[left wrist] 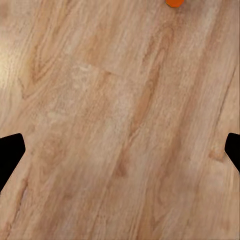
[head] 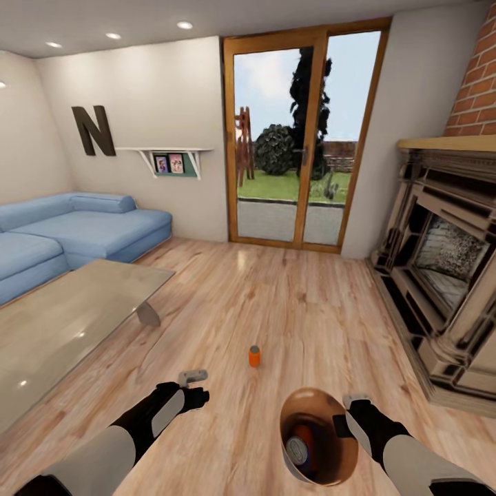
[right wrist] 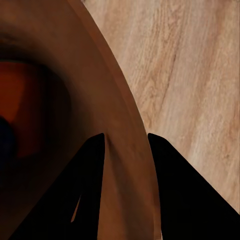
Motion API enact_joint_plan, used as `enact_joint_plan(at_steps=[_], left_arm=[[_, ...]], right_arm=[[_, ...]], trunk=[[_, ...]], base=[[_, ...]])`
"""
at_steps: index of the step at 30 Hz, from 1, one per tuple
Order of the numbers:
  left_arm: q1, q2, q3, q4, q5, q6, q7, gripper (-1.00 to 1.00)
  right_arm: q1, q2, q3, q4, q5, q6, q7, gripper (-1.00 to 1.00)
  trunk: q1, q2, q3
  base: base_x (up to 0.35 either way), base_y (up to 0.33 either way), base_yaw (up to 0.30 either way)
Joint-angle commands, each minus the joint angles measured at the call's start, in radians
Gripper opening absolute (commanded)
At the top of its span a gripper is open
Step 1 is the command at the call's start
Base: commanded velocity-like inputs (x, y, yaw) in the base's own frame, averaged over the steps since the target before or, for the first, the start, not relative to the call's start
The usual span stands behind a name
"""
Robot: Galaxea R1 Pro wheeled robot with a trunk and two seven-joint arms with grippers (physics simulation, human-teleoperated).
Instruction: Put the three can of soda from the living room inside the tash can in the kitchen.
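Right pincer point(head: 348, 413) grasps the tash can point(head: 310, 475) by its rim at 5 o'clock; blue and reddish cans point(head: 303, 449) lie inside. Left pincer point(head: 194, 386), released, hovers over the floor point(head: 289, 303) at 7 o'clock. Orange can point(head: 254, 355) stands upright beyond, glass doors point(head: 303, 138) at 12 o'clock.

Head cam looked fwd and down over plank floor point(head: 289, 289); both wrist cams sat close above same floor point(left wrist: 120, 125), facing down.

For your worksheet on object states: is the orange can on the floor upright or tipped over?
Upright: the orange can stands on the plank floor, silvery top uppermost.
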Motion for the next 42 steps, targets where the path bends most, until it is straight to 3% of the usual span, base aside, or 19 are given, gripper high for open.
enact_joint_plan(at_steps=[1,28,42], left_arm=[[0.000,0.000,0.000,0.000,0.000,-0.002,0.000,1.00],[0.000,-0.009,0.000,0.001,-0.001,-0.011,-0.001,1.00],[0.000,-0.009,0.000,0.001,0.000,-0.023,-0.003,1.00]], right_arm=[[-0.001,0.000,-0.004,-0.001,-0.007,-0.001,0.006,-1.00],[0.001,0.009,-0.004,0.000,-0.001,0.005,0.006,-1.00],[0.002,0.020,-0.003,0.001,0.003,0.008,0.005,-1.00]], trunk=[[0.000,0.000,0.000],[0.000,0.000,0.000],[0.000,0.000,0.000]], base=[[0.344,-0.026,0.000],[0.335,-0.118,-0.001],[0.244,-0.077,-0.137]])
